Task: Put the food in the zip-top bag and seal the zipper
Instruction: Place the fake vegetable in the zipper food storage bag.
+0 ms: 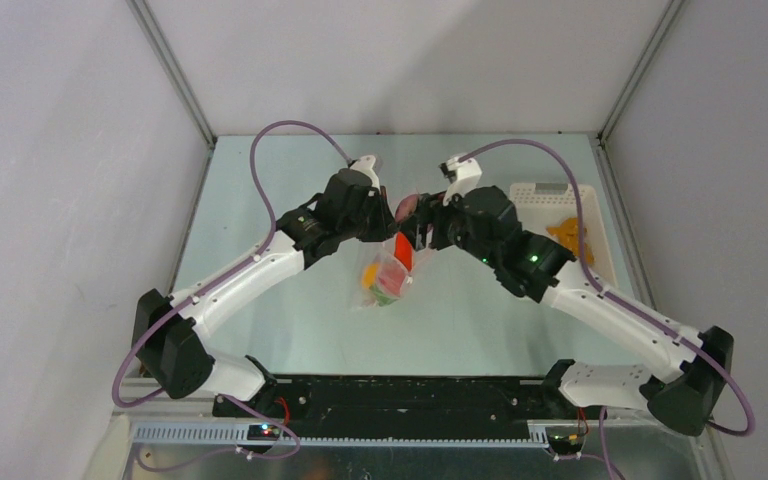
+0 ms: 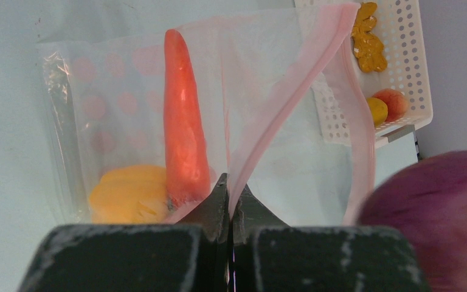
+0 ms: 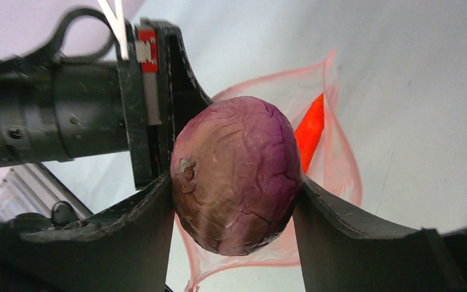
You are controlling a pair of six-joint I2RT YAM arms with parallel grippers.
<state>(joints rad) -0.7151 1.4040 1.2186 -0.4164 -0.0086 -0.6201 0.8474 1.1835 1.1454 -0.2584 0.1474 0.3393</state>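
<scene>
While the zip-top bag (image 2: 97, 109) stood open between our arms, we had our left gripper (image 2: 230, 198) pinched fully shut on its pink zipper (image 2: 280, 103). Our right gripper (image 3: 234, 182) stood fairly wide, clamped around a purple vegetable (image 3: 237, 140) just beside the bag's mouth. An orange carrot (image 2: 183, 134) and a yellow piece (image 2: 127, 194) lay inside the bag.

- A pale mint-green desk (image 1: 290, 330) fills the middle, matte and evenly lit.
- Plain white panels close it in: left wall (image 1: 60, 150), back wall (image 1: 400, 60), right wall (image 1: 720, 120).
- Thin grey metal posts (image 1: 175, 75) run up the two back corners.
- A black rail (image 1: 400, 395) lines the near edge, with a grey slotted cable duct (image 1: 390, 432) just below.
- Light is soft; shadows are faint.
</scene>
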